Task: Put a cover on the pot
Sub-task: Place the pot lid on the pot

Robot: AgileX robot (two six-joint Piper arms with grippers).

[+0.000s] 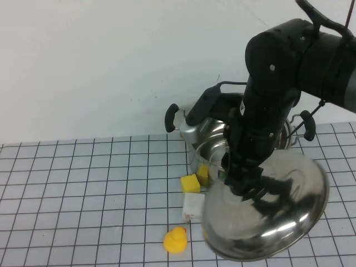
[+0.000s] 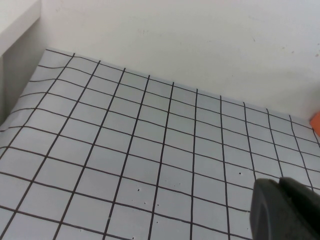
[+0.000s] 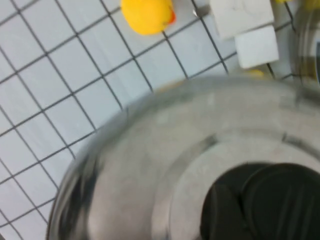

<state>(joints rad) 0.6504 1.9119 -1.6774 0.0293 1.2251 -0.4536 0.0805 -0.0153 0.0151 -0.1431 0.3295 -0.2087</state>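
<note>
The shiny steel pot (image 1: 207,146) stands at the back of the grid mat, open, with black side handles (image 1: 171,118). My right gripper (image 1: 245,183) is shut on the black knob of the domed steel lid (image 1: 278,217) and holds it tilted in the air, in front of the pot and lower right of it. In the right wrist view the lid (image 3: 150,165) fills the lower right of the picture, with my right gripper (image 3: 250,205) on its knob and the pot's wall (image 3: 307,40) at the edge. My left gripper (image 2: 277,184) is shut and empty over bare mat, out of the high view.
A yellow duck (image 1: 175,240), a yellow block (image 1: 190,183) and a white block (image 1: 192,206) lie on the mat just left of the lid, in front of the pot. The duck (image 3: 146,15) and white blocks (image 3: 242,17) show in the right wrist view. A white wall stands behind.
</note>
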